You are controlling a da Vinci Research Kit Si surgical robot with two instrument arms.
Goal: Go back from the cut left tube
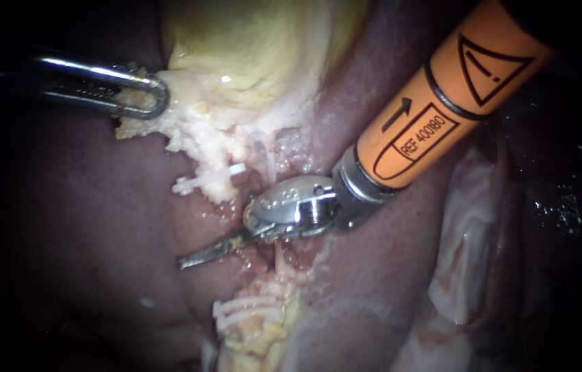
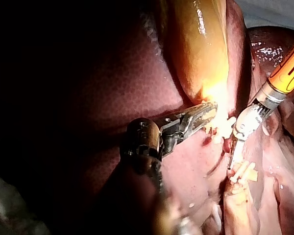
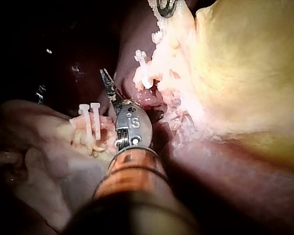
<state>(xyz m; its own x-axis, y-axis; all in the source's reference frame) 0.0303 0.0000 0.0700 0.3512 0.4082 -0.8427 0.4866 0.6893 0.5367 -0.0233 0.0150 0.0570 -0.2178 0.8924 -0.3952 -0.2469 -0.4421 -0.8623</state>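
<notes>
My right instrument (image 1: 198, 256), on an orange shaft, comes in from the upper right, and its thin blades lie together, shut, over the liver (image 1: 84, 227). They sit in the gap of a cut tube. The upper stump carries one white clip (image 1: 208, 180), the lower stump (image 1: 256, 317) two white clips (image 3: 89, 122). In the right wrist view the blades (image 3: 107, 78) point past the single clip (image 3: 143, 68), touching nothing. My left instrument (image 1: 149, 93) reaches in from the left and is shut on pale tissue at the edge of the yellowish gallbladder (image 1: 256, 55), also seen in the left wrist view (image 2: 203, 115).
Dark red liver surrounds the site on both sides. Pale, glistening folds of tissue (image 1: 470, 241) lie under the orange shaft at the right. Raw, reddish tissue (image 1: 284, 255) shows between the two stumps.
</notes>
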